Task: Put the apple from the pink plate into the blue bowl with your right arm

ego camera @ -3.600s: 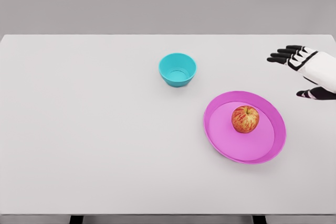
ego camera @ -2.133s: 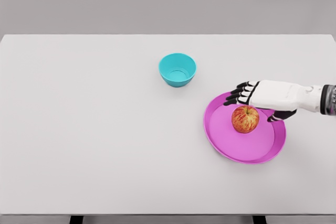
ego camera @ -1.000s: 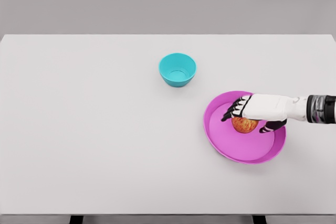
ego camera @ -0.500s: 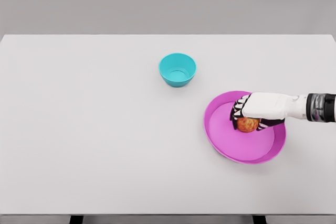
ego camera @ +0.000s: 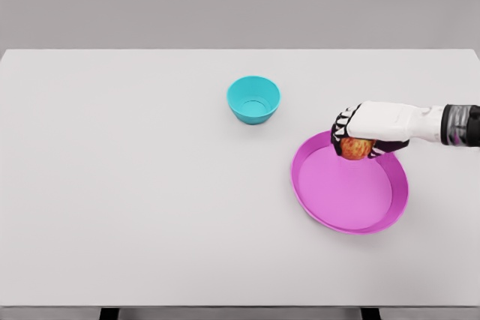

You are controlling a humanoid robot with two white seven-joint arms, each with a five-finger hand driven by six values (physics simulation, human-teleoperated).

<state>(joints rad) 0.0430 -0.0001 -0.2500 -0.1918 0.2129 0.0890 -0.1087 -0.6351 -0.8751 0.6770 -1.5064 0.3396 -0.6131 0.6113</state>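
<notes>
Lifted off pink plate [ego camera: 330, 204] — apple [ego camera: 357, 148] gripped in right hand [ego camera: 373, 130] fingers; blue bowl [ego camera: 253, 99] unobstructed, upper-left.

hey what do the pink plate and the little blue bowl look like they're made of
Both look like plastic, though a render leaves that open. The plate is one flat, saturated pink with a smooth raised rim and only faint sheen. The bowl is uniform turquoise, thin-walled, smooth, with soft shading inside and no glaze glare.

Red-yellow apple [ego camera: 356, 147] gripped above far rim of pink plate [ego camera: 349, 204]; blue bowl [ego camera: 253, 99] upright, well left
</notes>
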